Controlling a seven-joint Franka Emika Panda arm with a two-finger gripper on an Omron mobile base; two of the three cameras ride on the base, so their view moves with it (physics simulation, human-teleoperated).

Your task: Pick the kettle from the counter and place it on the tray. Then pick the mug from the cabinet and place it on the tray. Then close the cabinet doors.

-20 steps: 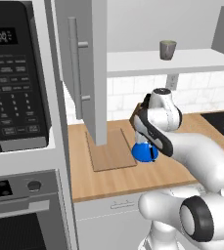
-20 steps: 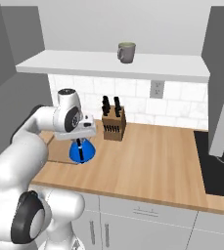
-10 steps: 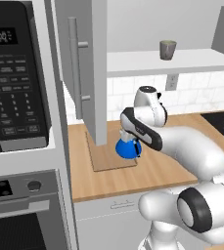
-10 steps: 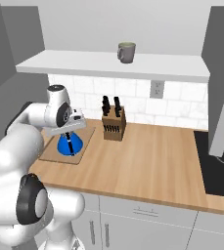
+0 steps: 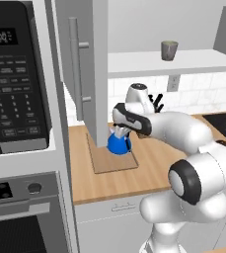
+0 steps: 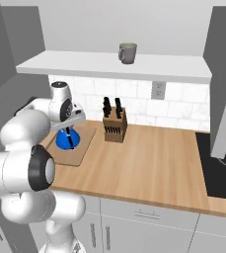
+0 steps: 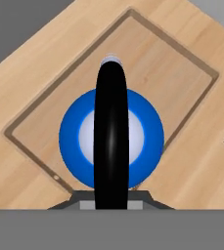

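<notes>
The gripper point(image 5: 122, 132) is clamped on the kettle's point(image 5: 119, 144) black handle, holding it over the tray point(image 5: 112, 159). Best to lower it straight, settle it near the tray's middle, then let go.

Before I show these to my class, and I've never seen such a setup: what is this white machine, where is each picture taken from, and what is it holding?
It is a white robot arm on a base, in a computer-drawn kitchen. Two pictures come from cameras behind the arm, to its left and right. The third looks down from the hand itself.

On the wooden counter lies a flat wooden tray, and beside it stands a knife block. The claw is shut on the black handle of a small blue kettle, which is over the tray; whether it rests on the tray or hangs just above, I cannot tell. From the hand camera you look down along that handle at the blue dome. A grey mug waits on the cabinet shelf above, and a cabinet door stands open.
</notes>
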